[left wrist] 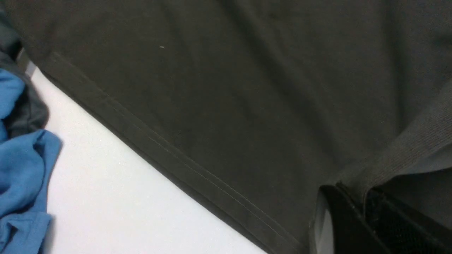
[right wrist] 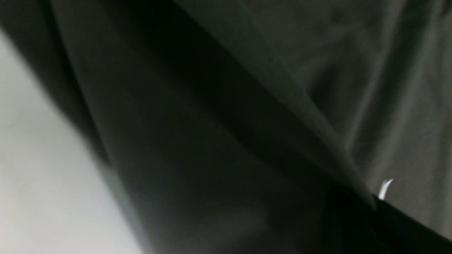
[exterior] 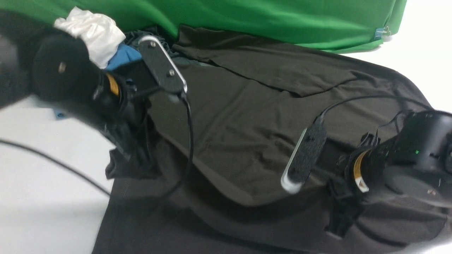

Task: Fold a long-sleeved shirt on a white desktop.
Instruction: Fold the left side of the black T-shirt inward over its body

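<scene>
Left jaws and right jaws each clamp shut on an edge of the long-sleeved shirt [exterior: 254,127] on the desk [exterior: 42,197], apparently starting a fold; next, let go of both edges.

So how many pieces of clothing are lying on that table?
4: a big dark shirt spread across the middle, and a white garment, a blue garment and a dark grey garment bunched at the far left, behind the left arm. More may be hidden.
</scene>
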Controlling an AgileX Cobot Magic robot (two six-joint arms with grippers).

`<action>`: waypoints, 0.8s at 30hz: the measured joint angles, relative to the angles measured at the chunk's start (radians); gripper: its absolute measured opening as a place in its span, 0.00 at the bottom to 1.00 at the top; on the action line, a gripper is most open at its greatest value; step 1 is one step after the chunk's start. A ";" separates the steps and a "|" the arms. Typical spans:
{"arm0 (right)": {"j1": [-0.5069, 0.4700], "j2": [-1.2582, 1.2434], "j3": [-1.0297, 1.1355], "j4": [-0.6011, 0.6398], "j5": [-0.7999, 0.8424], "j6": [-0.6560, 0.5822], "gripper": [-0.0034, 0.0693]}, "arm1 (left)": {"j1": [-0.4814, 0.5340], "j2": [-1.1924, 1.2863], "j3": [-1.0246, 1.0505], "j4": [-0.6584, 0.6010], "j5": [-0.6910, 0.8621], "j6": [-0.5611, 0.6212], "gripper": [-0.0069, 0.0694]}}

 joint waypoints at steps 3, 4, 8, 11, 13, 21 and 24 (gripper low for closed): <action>-0.064 0.001 0.000 0.001 -0.077 -0.002 0.09 | 0.050 0.090 -0.068 -0.030 0.000 0.029 0.14; -0.086 0.002 0.000 0.004 -0.103 -0.006 0.09 | 0.064 0.121 -0.096 -0.041 0.001 0.043 0.14; -0.138 0.025 0.000 0.016 -0.175 -0.021 0.09 | 0.080 0.216 -0.163 -0.051 0.032 0.066 0.14; -0.154 0.052 0.000 0.019 -0.198 -0.022 0.09 | 0.082 0.265 -0.195 -0.060 0.049 0.070 0.14; -0.178 0.096 0.000 0.022 -0.223 -0.025 0.09 | 0.086 0.312 -0.223 -0.061 0.054 0.075 0.14; -0.250 0.188 0.000 0.020 -0.323 -0.016 0.17 | 0.089 0.408 -0.248 -0.053 -0.009 0.048 0.14; -0.255 0.192 0.000 0.020 -0.366 -0.016 0.26 | 0.089 0.428 -0.248 -0.041 -0.058 0.006 0.14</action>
